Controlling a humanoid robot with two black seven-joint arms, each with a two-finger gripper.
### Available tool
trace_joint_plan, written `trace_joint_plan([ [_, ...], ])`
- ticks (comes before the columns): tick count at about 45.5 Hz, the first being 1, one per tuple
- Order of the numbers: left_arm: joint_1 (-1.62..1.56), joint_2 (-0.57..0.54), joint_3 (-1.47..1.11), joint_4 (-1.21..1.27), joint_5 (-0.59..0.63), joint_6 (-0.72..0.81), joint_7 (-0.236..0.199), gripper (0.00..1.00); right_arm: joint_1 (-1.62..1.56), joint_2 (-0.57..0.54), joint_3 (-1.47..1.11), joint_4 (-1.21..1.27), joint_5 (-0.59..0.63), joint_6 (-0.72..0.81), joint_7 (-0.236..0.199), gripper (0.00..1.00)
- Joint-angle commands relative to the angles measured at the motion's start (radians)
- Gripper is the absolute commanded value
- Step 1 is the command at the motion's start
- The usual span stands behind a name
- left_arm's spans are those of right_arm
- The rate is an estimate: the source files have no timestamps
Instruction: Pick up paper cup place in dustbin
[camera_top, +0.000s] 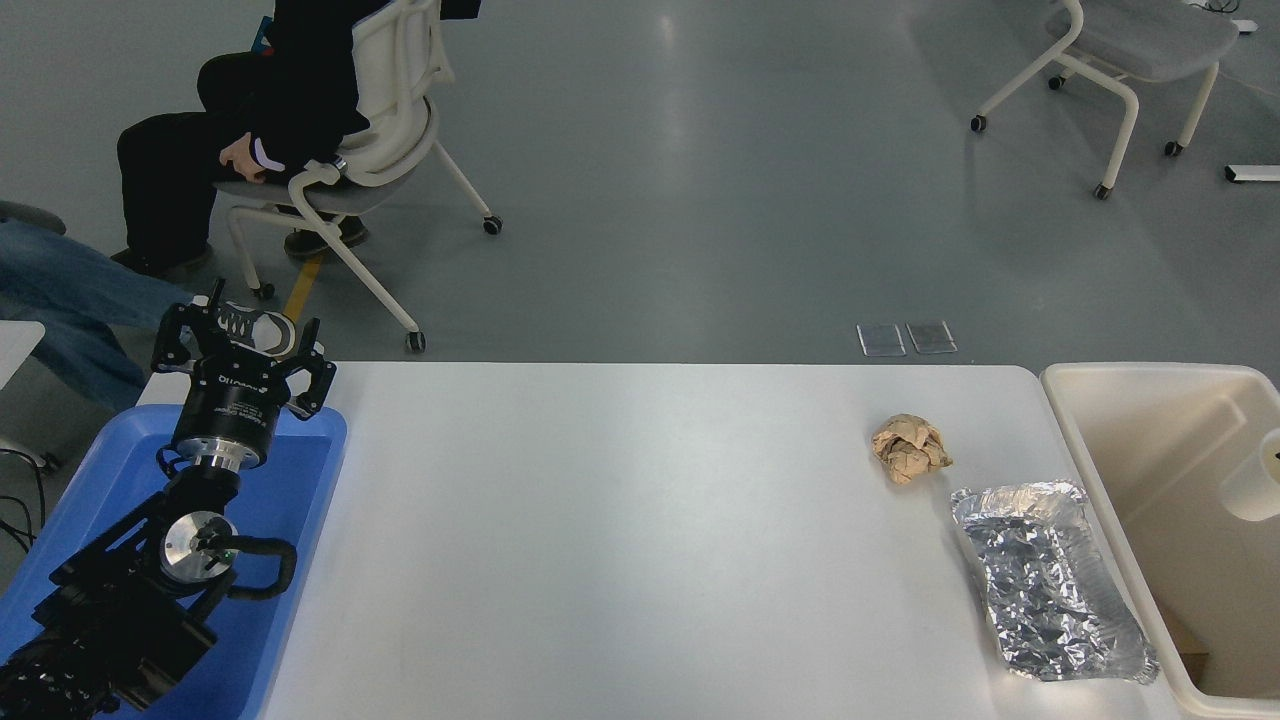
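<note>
Paper cup (1255, 487): I count one, white, held by my right gripper over the dustbin (1110, 470) at the picture's right edge, partly cut off by the frame. One dustbin, cream, stands against the right end of the white table (620, 540). On the table I see one crumpled brown paper ball (909, 448) and, just nearer me, one silver foil tray (1050, 582) lying beside the bin's wall. One blue tray (300, 470) sits at the left end. My left gripper (243, 345) is parked above that tray's far edge, its fingers spread apart with nothing between them. My right arm is out of view. One person sits on a white chair (375, 110) at the top left, and a second chair (1130, 50) stands at the top right.
</note>
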Motion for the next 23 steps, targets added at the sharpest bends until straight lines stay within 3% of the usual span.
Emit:
trace_joint_plan([
  [1, -0.001, 0.0, 0.0, 0.001, 0.0, 0.0, 0.0, 0.99, -0.064, 0.067, 0.023, -0.1, 0.006, -0.05, -0.002, 0.0],
  [8, -0.001, 0.0, 0.0, 0.001, 0.0, 0.0, 0.0, 0.99, -0.062, 0.06, 0.026, -0.087, 0.008, -0.05, -0.002, 0.02],
  [11, -0.001, 0.0, 0.0, -0.001, 0.0, 0.0, 0.0, 0.99, -0.059, 0.059, 0.026, -0.087, 0.008, -0.05, 0.0, 0.26],
  [15, -0.001, 0.0, 0.0, -0.001, 0.0, 0.0, 0.0, 0.99, -0.048, 0.054, 0.027, -0.087, 0.008, -0.05, 0.0, 0.73],
  [23, -0.001, 0.0, 0.0, 0.001, 0.0, 0.0, 0.0, 0.99, -0.036, 0.013, 0.036, -0.025, 0.011, -0.05, 0.0, 0.78],
])
